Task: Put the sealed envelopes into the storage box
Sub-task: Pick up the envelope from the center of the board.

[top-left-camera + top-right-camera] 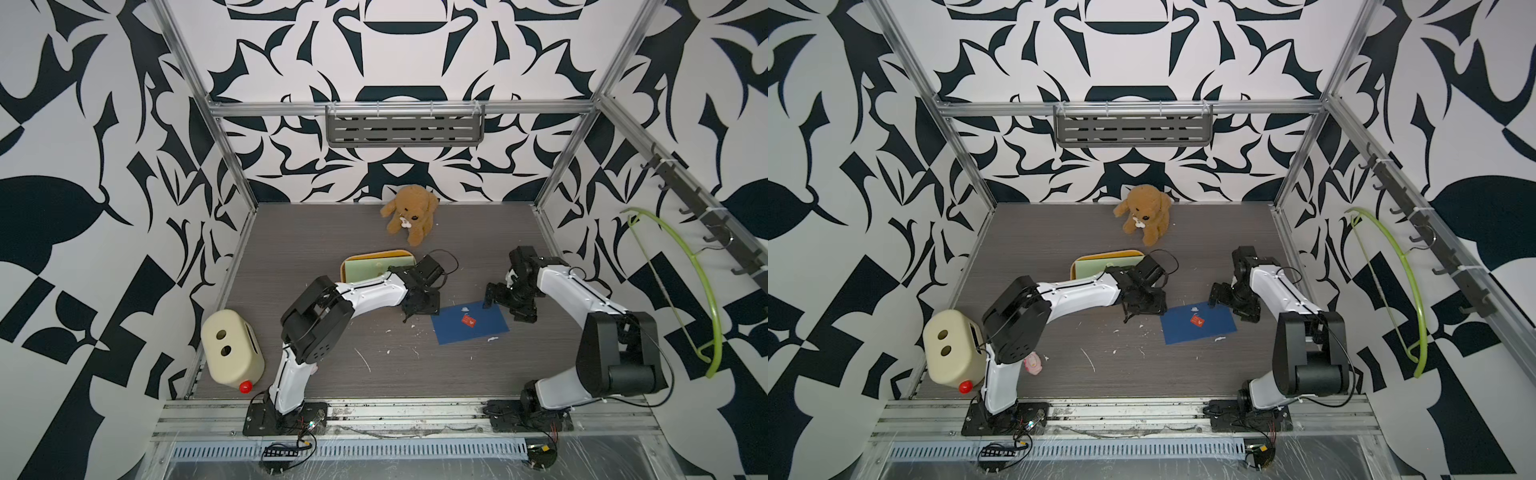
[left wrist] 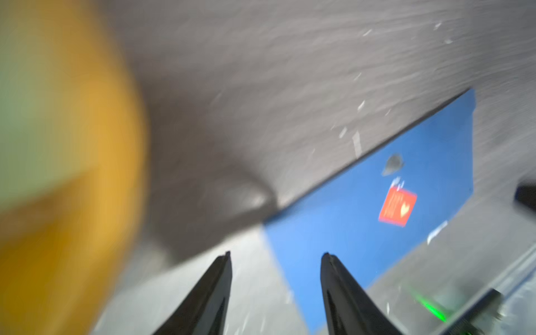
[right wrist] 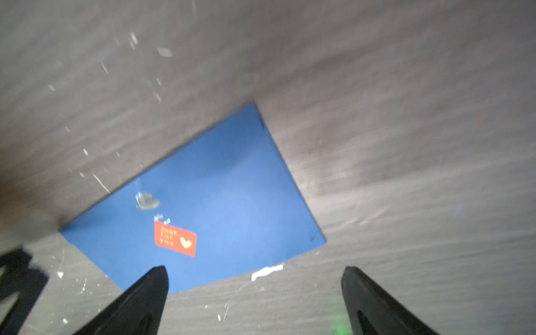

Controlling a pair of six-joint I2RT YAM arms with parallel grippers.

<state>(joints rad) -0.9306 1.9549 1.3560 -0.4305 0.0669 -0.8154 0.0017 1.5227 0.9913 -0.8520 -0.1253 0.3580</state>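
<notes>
A navy envelope (image 1: 469,328) lies flat on the grey wood-grain desk (image 1: 332,232), outside the storage box (image 1: 376,253) and near it; its small red sticker (image 3: 175,242) carries a pale heart and writing that seems to read "JUST FOR YOU", somewhat blurred; a torn whitish scrap (image 3: 146,200) clings just beside the sticker. The yellow storage box sits farther back, with a pale green envelope (image 1: 365,266) lying inside it. The left end effector (image 2: 275,253) is released, jaws apart with nothing between them, just beside the navy envelope's corner on the box side. The right end effector (image 3: 255,268) is spread wide and empty above the envelope's opposite end; whether either one touches the paper cannot be told. White flecks (image 1: 361,357) litter the desk; no other writing is legible.
</notes>
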